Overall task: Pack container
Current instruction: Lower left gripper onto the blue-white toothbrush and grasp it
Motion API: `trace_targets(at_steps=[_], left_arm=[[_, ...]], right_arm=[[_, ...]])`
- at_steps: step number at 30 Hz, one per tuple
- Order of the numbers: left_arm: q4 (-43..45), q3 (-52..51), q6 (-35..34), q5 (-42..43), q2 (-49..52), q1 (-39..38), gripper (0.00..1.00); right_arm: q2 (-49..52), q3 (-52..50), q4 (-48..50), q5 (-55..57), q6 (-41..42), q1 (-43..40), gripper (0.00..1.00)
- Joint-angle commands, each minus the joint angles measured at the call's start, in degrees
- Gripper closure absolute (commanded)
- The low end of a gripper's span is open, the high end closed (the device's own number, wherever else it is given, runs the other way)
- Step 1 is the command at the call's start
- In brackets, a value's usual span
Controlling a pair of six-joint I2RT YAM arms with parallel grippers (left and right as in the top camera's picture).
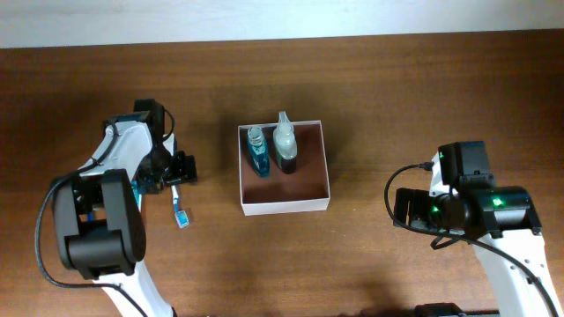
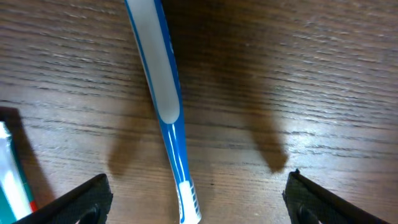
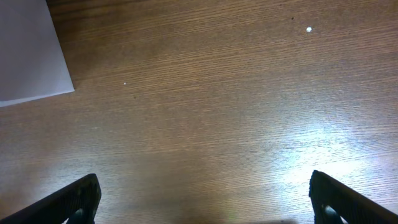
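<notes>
Shows left claw (image 1: 179,169) spread open over toothbrush (image 1: 179,211) on tabletop (image 1: 370,79), right claw (image 3: 202,193) likewise open; two bottles (image 1: 257,151) inside container (image 1: 284,207).

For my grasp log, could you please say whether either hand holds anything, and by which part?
Nothing is held: left hand open above the blue-and-white plastic toothbrush, right hand open too.

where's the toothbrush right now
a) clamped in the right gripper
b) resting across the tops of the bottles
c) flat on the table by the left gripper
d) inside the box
c: the toothbrush lies flat on the table by the open left gripper, outside the container, which holds only a blue bottle and a spray bottle.
</notes>
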Motion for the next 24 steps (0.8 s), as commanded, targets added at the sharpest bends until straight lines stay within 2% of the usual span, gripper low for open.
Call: trace_targets(at_steps=[1, 3, 4, 5, 10, 17, 24], left_arm=[[0.07, 0.96, 0.61, -0.20, 0.90, 0.00, 0.25], [0.04, 0.96, 0.59, -0.17, 0.90, -0.02, 0.39], [-0.04, 0.96, 0.59, -0.17, 0.90, -0.02, 0.51], [-0.15, 0.96, 0.59, -0.17, 0.90, -0.02, 0.57], [-0.85, 0.94, 0.59, -0.20, 0.90, -0.02, 0.70], [-0.72, 0.35, 0.59, -0.22, 0.90, -0.20, 0.78], [0.28, -0.52, 0.55, -0.20, 0.90, -0.24, 0.79]], right_arm=[[0.11, -0.07, -0.11, -0.26, 0.02, -0.22, 0.01], [0.09, -0.07, -0.17, -0.26, 0.04, -0.22, 0.01], [0.09, -0.07, -0.22, -0.26, 0.02, -0.22, 0.01], [0.09, -0.07, -0.26, -0.26, 0.02, -0.22, 0.01], [0.09, -0.07, -0.28, -0.28, 0.02, -0.22, 0.01], [0.09, -0.07, -0.33, -0.28, 0.02, -0.22, 0.01], [0.09, -0.07, -0.59, -0.28, 0.02, -0.22, 0.01]])
